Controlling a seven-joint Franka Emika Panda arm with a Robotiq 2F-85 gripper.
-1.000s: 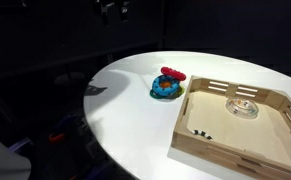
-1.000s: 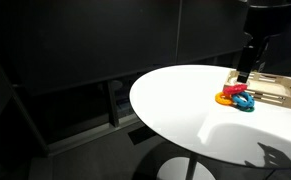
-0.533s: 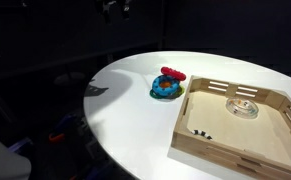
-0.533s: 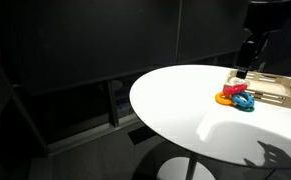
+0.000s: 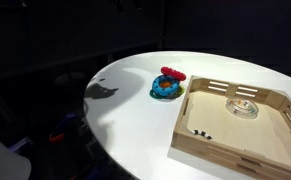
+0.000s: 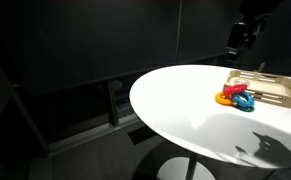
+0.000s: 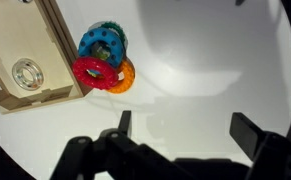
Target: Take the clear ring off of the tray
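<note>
The clear ring (image 5: 244, 106) lies flat inside the light wooden tray (image 5: 200, 120), near its far side. In the wrist view the ring (image 7: 27, 72) sits in the tray (image 7: 50, 35) at the upper left. My gripper (image 7: 185, 128) is open and empty, high above bare white table, well away from the tray. In an exterior view the gripper (image 6: 241, 40) hangs high above the tray's end (image 6: 275, 90). The gripper is out of frame in the exterior view that shows the tray up close.
A stacking toy with red, blue and orange rings (image 5: 167, 86) stands on the round white table (image 5: 125, 120) just beside the tray; it also shows in the wrist view (image 7: 105, 58) and in an exterior view (image 6: 239, 97). The surroundings are dark.
The gripper has risen well above the table and left the top of one exterior view. Its shadow on the table has shifted. Ring, tray and toy have not moved.
</note>
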